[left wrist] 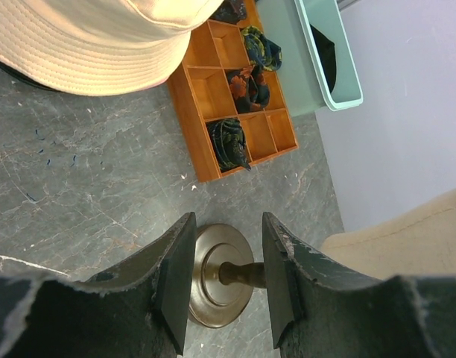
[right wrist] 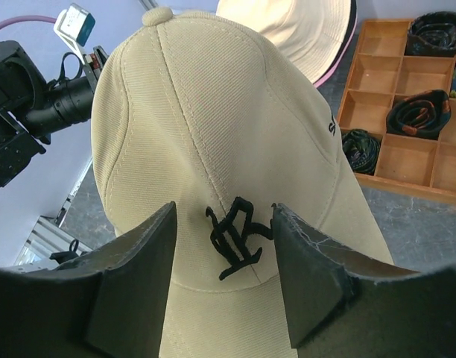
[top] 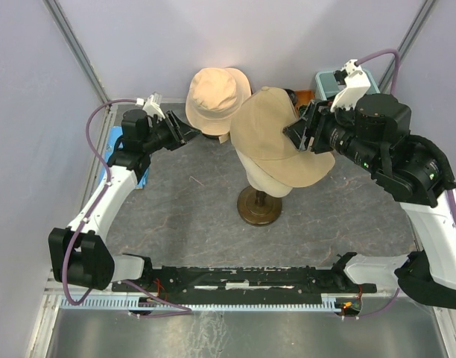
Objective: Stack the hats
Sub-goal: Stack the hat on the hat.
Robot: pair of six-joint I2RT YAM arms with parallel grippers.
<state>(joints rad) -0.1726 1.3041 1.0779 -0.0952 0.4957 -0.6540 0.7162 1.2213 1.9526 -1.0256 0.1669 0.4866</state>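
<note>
Tan cap (top: 276, 138) tops the mannequin head (top: 269, 183); right pincer (top: 301, 133) gapes beside it.

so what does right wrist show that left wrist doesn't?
Right wrist only: the black emblem on the front of the tan cap, framed by the open right gripper, plus the left arm behind. Left wrist only: the brown stand base, seen between the fingers of the open left gripper, and the teal tub. Both: the wooden tray, the bucket hat and the tan cap, though left wrist catches just its edge.
</note>
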